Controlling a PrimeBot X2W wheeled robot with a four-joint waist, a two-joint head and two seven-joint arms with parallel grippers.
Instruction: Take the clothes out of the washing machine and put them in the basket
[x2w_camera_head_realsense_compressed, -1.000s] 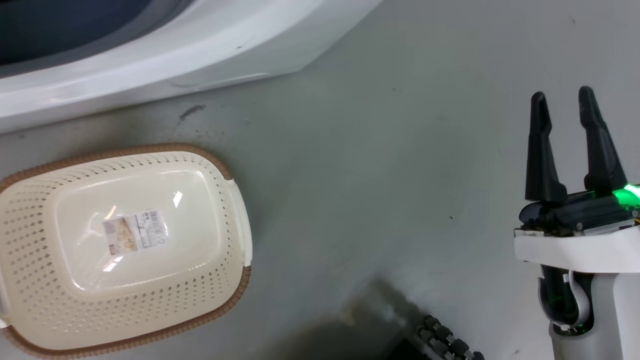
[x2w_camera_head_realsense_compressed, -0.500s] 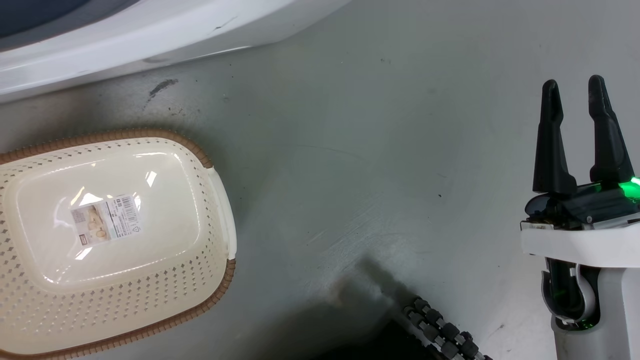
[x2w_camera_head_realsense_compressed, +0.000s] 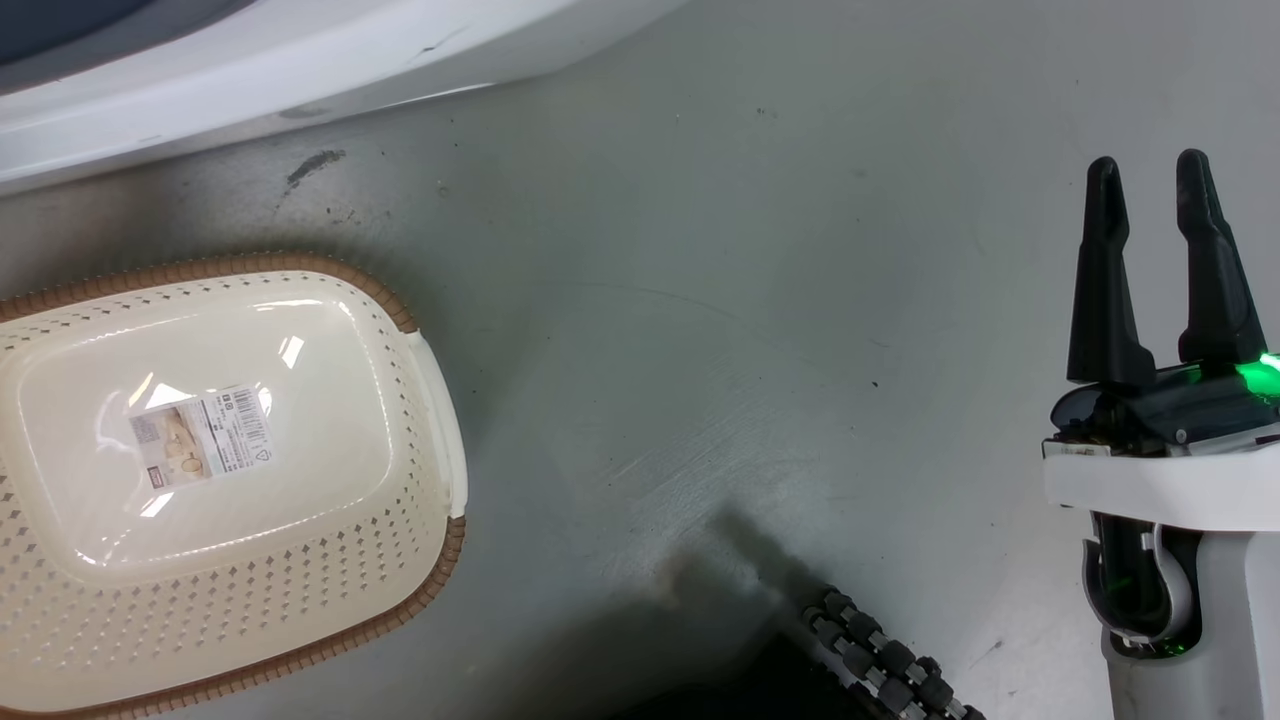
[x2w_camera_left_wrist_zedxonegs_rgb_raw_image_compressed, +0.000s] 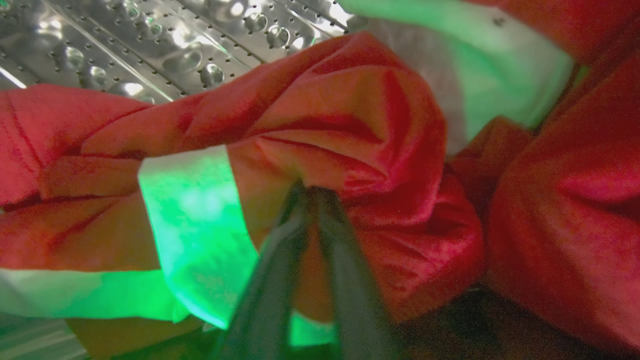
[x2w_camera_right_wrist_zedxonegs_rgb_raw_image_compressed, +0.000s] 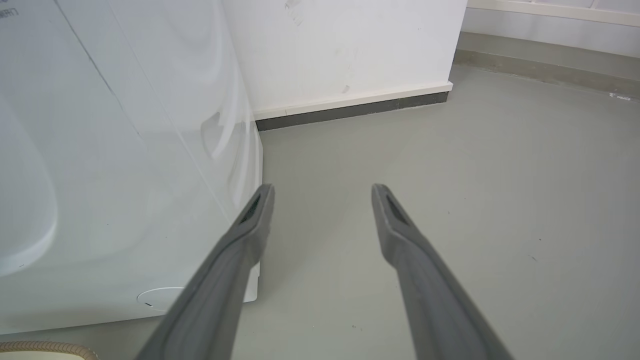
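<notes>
In the left wrist view my left gripper (x2w_camera_left_wrist_zedxonegs_rgb_raw_image_compressed: 309, 190) is shut on the red clothes (x2w_camera_left_wrist_zedxonegs_rgb_raw_image_compressed: 350, 115), its fingertips pinching a fold beside a white band lit green. The perforated steel drum of the washing machine (x2w_camera_left_wrist_zedxonegs_rgb_raw_image_compressed: 165, 40) shows behind the cloth. In the head view the cream basket (x2w_camera_head_realsense_compressed: 220, 600) with a brown rim stands on the floor at the left, holding nothing but a label sticker. The washing machine's white front (x2w_camera_head_realsense_compressed: 300, 60) runs along the top. My right gripper (x2w_camera_head_realsense_compressed: 1148, 175) stands open at the right over bare floor, seen as well in its wrist view (x2w_camera_right_wrist_zedxonegs_rgb_raw_image_compressed: 322, 192).
Grey floor (x2w_camera_head_realsense_compressed: 700, 350) lies between basket and right gripper. A dark wheel with rollers, part of my base, shows at the bottom edge. In the right wrist view the washer's white side (x2w_camera_right_wrist_zedxonegs_rgb_raw_image_compressed: 125, 150) stands to the left and a white wall with a dark skirting (x2w_camera_right_wrist_zedxonegs_rgb_raw_image_compressed: 350, 107) lies behind it.
The head camera has shifted, so basket and washer slid left and up in the picture. The right gripper stays open in much the same pose.
</notes>
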